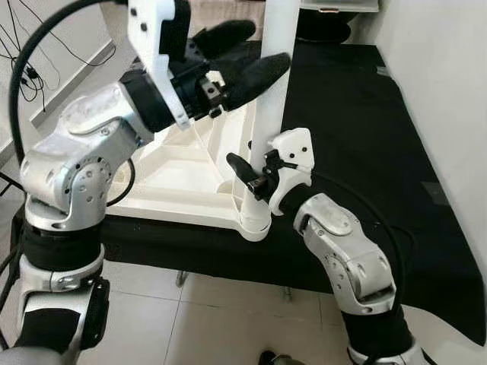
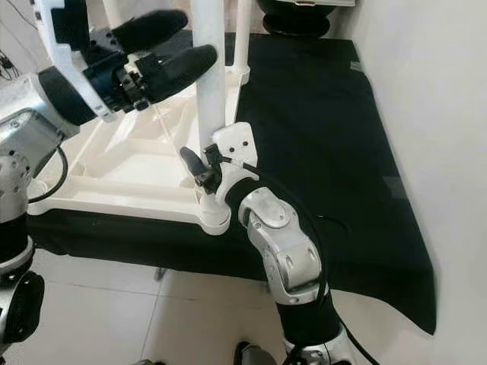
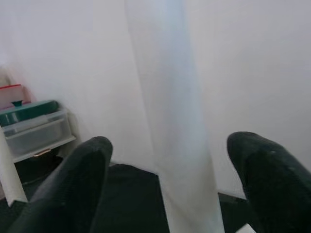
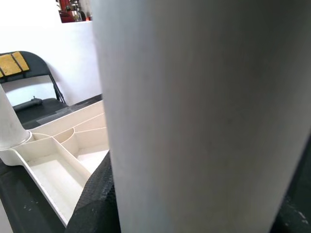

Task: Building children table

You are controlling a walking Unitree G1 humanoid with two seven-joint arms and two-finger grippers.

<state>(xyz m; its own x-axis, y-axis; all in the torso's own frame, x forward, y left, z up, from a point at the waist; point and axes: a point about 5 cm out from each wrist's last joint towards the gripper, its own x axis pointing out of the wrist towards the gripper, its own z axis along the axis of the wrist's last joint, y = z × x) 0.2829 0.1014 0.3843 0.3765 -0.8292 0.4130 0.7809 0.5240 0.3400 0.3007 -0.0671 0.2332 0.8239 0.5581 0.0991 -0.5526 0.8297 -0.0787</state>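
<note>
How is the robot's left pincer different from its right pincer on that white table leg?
The left pincer is high up the white table leg, while the right pincer is low, near the leg's socket on the upside-down tabletop. The left pincer's fingers are spread apart with the leg between them; the right pincer is closed tight against the leg. Both have black fingers and are on the same leg.

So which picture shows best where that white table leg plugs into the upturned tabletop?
The left eye view: the white leg stands upright in the corner socket of the tabletop. The right eye view shows the same joint. Both wrist views show bare shaft close up.
</note>
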